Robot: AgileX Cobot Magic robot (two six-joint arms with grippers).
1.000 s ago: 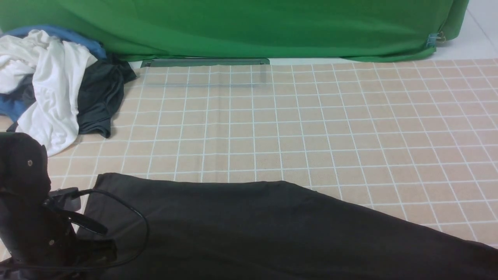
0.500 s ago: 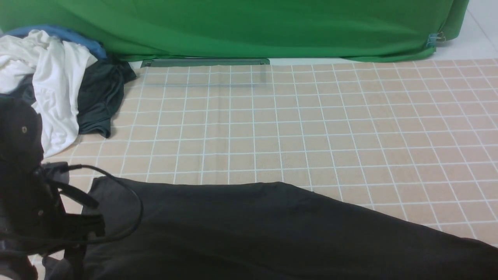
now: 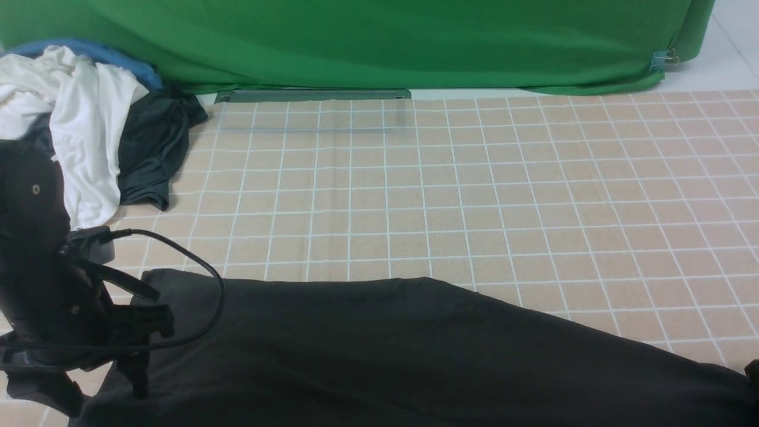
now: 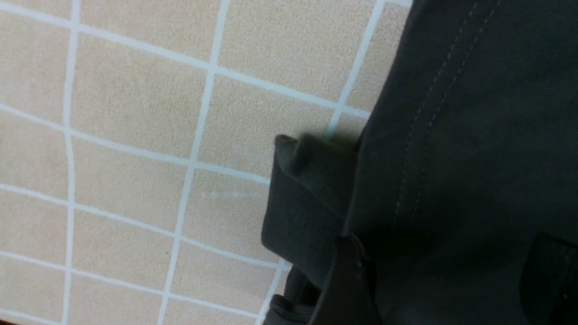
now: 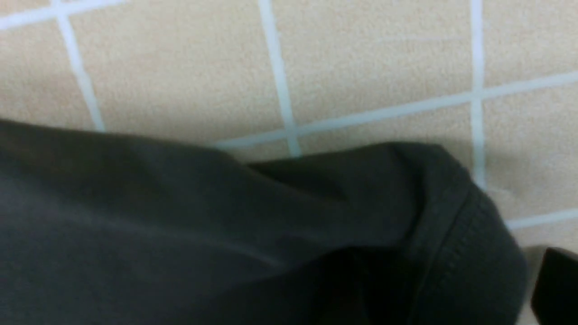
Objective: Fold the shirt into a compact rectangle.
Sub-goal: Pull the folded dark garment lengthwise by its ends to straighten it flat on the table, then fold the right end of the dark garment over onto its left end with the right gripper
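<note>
The black shirt (image 3: 385, 350) lies spread flat across the near part of the table, its far edge running from left to lower right. My left gripper (image 3: 95, 385) hangs over the shirt's left corner. In the left wrist view this gripper (image 4: 447, 280) stands open, with a stitched hem (image 4: 429, 113) and a ribbed fold lying loose under the spread fingers (image 4: 345, 284). My right gripper (image 5: 456, 289) is open too, with the shirt's bunched hem (image 5: 460, 225) resting on the table between its fingers (image 5: 557, 284). Only a sliver of that gripper shows at the front view's right edge.
A heap of white, blue and dark grey clothes (image 3: 89, 130) sits at the far left of the checked tablecloth (image 3: 445, 196). A green backdrop (image 3: 356, 41) hangs behind the table. The left arm's cable (image 3: 201, 279) loops over the shirt's corner.
Both grippers have opened and let go of the shirt. The left arm lifted, then shifted slightly right over the shirt's left corner. The right gripper's tip has come into the front view.
</note>
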